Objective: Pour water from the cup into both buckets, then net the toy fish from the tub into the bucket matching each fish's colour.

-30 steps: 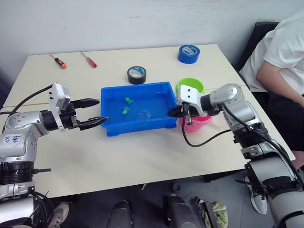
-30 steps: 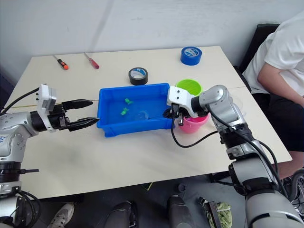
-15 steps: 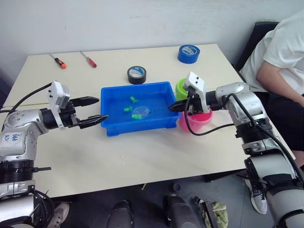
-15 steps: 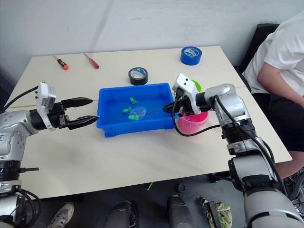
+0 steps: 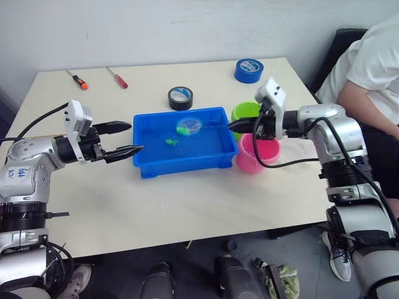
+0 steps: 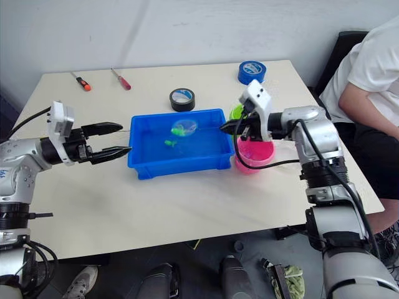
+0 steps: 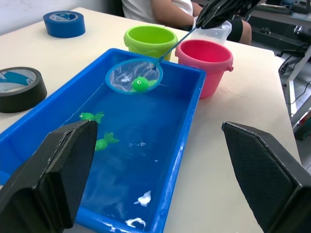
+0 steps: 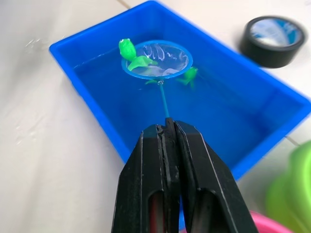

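Note:
The blue tub holds water and two green toy fish. Above its far side hangs a small round net with one green toy fish in it. My right gripper is shut on the net's thin handle, over the tub's right end. The lime green bucket and the pink bucket stand just right of the tub. The clear cup is to the right of the pink bucket. My left gripper is open at the tub's left end, holding nothing.
A black tape roll lies behind the tub and a blue tape roll sits at the table's far right. Two screwdrivers lie at the far left. A person sits at the table's right edge.
My right gripper has risen, lifting the net out of the water with a green fish in it. The left gripper has barely moved.

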You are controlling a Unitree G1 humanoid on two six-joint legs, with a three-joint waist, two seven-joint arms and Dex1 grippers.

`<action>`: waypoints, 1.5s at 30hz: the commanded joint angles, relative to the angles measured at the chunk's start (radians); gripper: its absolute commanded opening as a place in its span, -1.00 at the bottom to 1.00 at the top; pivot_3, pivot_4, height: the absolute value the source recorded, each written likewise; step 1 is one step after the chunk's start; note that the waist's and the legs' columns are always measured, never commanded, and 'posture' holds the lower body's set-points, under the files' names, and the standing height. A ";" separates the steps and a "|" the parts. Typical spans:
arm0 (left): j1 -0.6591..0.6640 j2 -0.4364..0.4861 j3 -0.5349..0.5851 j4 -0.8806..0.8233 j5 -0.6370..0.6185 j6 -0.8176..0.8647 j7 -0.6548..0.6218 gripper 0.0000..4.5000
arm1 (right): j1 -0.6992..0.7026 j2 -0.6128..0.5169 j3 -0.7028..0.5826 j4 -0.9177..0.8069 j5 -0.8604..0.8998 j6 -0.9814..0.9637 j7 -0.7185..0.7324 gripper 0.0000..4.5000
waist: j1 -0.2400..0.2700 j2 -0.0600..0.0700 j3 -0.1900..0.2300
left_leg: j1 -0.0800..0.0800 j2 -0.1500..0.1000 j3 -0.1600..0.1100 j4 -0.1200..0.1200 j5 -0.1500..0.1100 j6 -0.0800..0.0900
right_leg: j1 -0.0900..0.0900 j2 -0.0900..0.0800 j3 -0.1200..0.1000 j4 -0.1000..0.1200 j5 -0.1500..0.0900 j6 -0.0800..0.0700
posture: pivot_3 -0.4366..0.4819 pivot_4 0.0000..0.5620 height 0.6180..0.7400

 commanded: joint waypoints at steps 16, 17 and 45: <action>-0.243 -0.075 -0.092 0.245 0.067 -0.135 -0.068 0.99 | 0.083 -0.260 -0.180 -0.005 0.011 -0.068 -0.166 -1.00 | -0.003 0.000 0.000 | 0.000 -0.001 0.001 -0.003 0.000 0.000 | 0.000 0.000 0.001 -0.003 0.000 0.000 | -0.05 -0.47 0.85; -0.248 -0.077 -0.094 0.254 0.071 -0.142 -0.071 0.99 | 0.095 -0.265 -0.176 -0.009 0.002 -0.076 -0.175 -1.00 | -0.004 0.000 0.000 | 0.000 -0.001 0.002 -0.003 0.000 0.000 | 0.000 0.000 0.001 -0.003 0.000 0.000 | -0.05 -0.47 0.85; -0.278 -0.100 -0.100 0.311 0.095 -0.176 -0.096 0.99 | 0.270 -0.455 0.120 -0.237 -0.717 -0.785 -0.507 -1.00 | 0.000 0.000 0.000 | 0.000 -0.001 0.002 -0.002 0.000 0.000 | -0.001 0.000 0.002 -0.002 0.000 0.000 | -0.05 -0.47 0.85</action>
